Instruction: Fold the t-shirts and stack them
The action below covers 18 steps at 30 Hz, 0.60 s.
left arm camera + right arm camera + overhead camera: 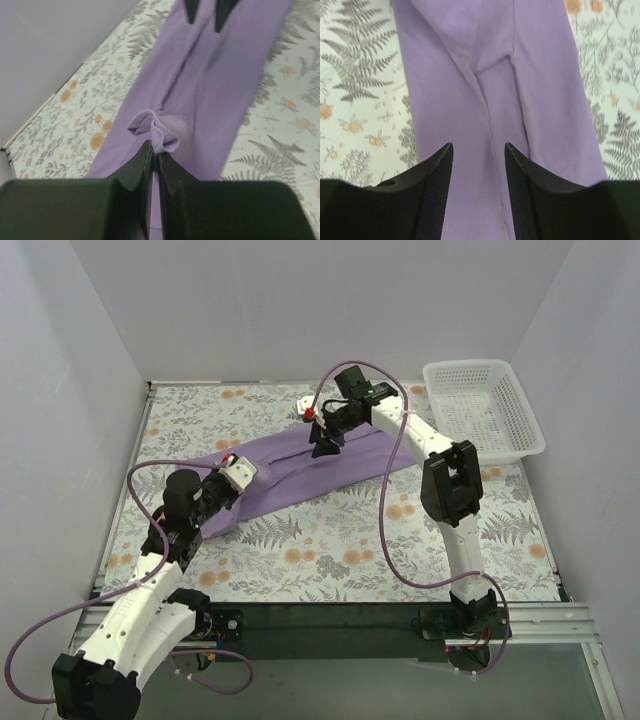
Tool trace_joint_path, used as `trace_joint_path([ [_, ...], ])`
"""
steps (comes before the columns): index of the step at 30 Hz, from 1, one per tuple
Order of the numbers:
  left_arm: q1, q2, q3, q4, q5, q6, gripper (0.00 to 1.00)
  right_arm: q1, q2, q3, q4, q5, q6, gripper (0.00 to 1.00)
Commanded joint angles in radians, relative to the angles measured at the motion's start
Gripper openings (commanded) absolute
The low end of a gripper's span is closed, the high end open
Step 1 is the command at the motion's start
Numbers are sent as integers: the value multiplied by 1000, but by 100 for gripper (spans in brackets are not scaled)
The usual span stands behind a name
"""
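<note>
The lavender-purple t-shirt [300, 472] lies folded into a long narrow strip across the flowered table, running from near left to far right. My left gripper [232, 480] is shut on a bunched fold of the t-shirt [200, 95] at its near-left end; the pinched cloth bulges just past the tips in the left wrist view. My right gripper [325, 445] is open and hovers over the middle of the t-shirt [490, 75], with a lengthwise crease between the fingers and no cloth held.
A white lattice basket [484, 406] stands at the far right corner. The table cover [330, 540] has a fern and flower print. Grey walls close in the left, back and right. A purple cable [395, 510] loops beside the right arm.
</note>
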Motion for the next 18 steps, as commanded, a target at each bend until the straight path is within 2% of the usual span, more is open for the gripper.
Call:
trace_joint_path([
  [1,7,-35,-1,-135,188,111,0,-8,13,61,-6,-81,38,53],
  [4,6,-33,-9,-193,264,120,0,16,-5,23,-7,-121,12,54],
  [7,4,-23,-21,-213,320,148,0,55,-48,-54,-16,-124,-98,56],
  [13,4,5,-36,-233,376,163,0,142,-121,-197,-65,-113,-411,59],
  [15,3,7,-45,-249,388,172,0,176,-126,-209,-70,-107,-468,59],
  [18,-5,7,-64,-269,403,183,0,214,-111,-162,-70,-98,-465,60],
])
